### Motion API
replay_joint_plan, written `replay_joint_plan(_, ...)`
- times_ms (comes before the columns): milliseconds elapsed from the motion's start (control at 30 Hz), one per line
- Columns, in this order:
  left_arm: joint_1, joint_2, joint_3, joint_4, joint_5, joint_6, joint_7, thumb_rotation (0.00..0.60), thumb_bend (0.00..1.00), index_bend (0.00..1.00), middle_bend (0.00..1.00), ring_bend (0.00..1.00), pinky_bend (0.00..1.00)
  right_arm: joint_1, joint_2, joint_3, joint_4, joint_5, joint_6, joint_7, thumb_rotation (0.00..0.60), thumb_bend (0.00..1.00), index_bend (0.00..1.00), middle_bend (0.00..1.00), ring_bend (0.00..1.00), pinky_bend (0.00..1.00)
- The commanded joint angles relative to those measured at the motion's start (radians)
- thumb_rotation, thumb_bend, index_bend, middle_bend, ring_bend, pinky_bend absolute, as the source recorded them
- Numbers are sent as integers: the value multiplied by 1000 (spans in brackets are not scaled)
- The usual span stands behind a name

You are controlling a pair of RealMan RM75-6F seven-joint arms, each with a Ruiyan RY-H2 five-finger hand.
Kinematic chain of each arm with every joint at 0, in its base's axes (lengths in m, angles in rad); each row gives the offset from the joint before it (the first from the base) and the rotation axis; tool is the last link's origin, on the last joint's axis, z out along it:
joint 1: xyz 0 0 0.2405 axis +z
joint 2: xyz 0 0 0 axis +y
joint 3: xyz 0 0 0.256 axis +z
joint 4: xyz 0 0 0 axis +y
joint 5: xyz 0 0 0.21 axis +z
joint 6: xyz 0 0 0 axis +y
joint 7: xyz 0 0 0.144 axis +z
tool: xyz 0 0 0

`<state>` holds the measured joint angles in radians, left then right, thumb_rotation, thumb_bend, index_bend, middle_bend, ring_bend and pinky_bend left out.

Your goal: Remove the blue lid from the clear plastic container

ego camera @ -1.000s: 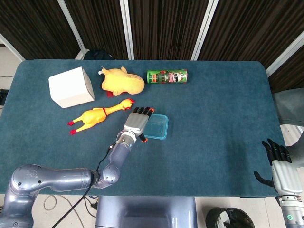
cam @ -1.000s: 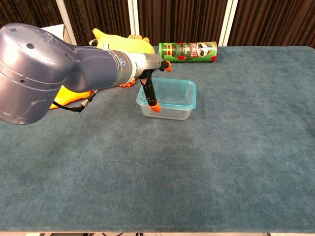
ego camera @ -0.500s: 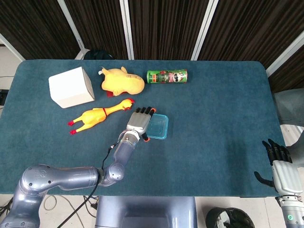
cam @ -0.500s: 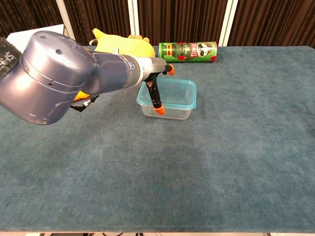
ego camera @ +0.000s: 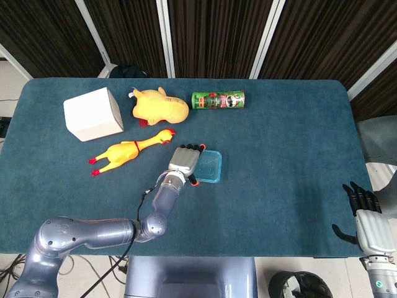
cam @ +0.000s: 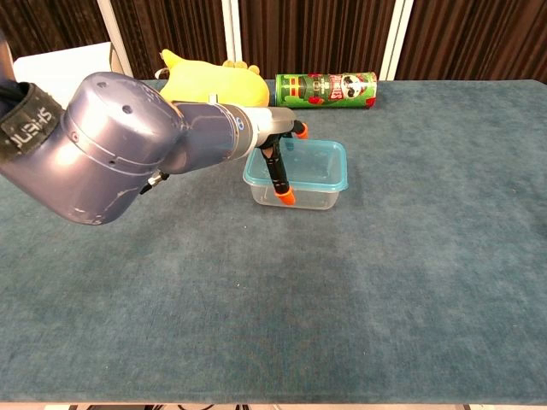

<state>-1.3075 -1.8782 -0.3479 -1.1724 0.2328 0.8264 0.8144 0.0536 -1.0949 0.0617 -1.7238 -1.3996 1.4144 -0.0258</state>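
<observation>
While the teal table (ego camera: 285, 124) fills most of the head view from edge to edge, the left arm (ego camera: 93, 233) takes up the lower left of that frame and much of the left half of the chest view, a bulky grey-violet limb reaching toward the centre. At the upper left of the head view sits a white box (ego camera: 93, 113), with a plump yellow plush toy (ego camera: 160, 107) just beside it toward the middle. Below those two lies a yellow rubber chicken (ego camera: 127, 153), stretched out at a slant. A green snack can (ego camera: 218, 99) lies on its side in the upper middle of the frame, near the plush toy.

Close to the centre of the table stands the clear plastic container (cam: 299, 190), with the blue lid (cam: 303, 164) on top of it; whether the lid sits fully seated cannot be told. The left hand (ego camera: 185, 161) lies over the left edge of the lid, fingers bent down across it, and in the chest view an orange-tipped thumb (cam: 280, 181) runs down the container's near wall, so the hand grips the container itself. At the lower right corner of the head view the right hand (ego camera: 367, 222) hangs off the table edge, well apart from everything, its dark fingers spread and holding nothing.
</observation>
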Motion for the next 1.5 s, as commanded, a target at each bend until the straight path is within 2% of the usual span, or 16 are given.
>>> replay_joint_plan(33,16,7,9,-16,67,-7,-40,600,71,195,241,162,276,0,0,-1,0,-1,0,0,600,309,0,0,0,0)
replay_joint_plan(367,89,112,101,-137,274,-30,-100,600,75,212,252,181,298,3,0,-3,11,-20,5,-12,600,309,0,0,0,0)
replay_joint_plan(533,132,170,118,-203,368,-50,-170,600,74,212,252,181,298,8,-4,-11,22,-65,21,-27,600,308,0,0,0,0)
replay_joint_plan(733,166,198,134,-228,452,-71,-246,600,74,212,250,181,300,20,-19,-20,21,-131,37,-53,600,308,0,0,0,0)
replay_joint_plan(1100,176,195,134,-262,496,-70,-312,600,74,212,250,181,307,78,-113,-16,-14,-148,-33,-169,600,308,0,0,0,0)
replay_joint_plan(1500,152,168,139,-272,457,-53,-299,600,75,212,252,181,307,115,-276,-27,8,-122,-97,-251,600,307,0,0,0,0)
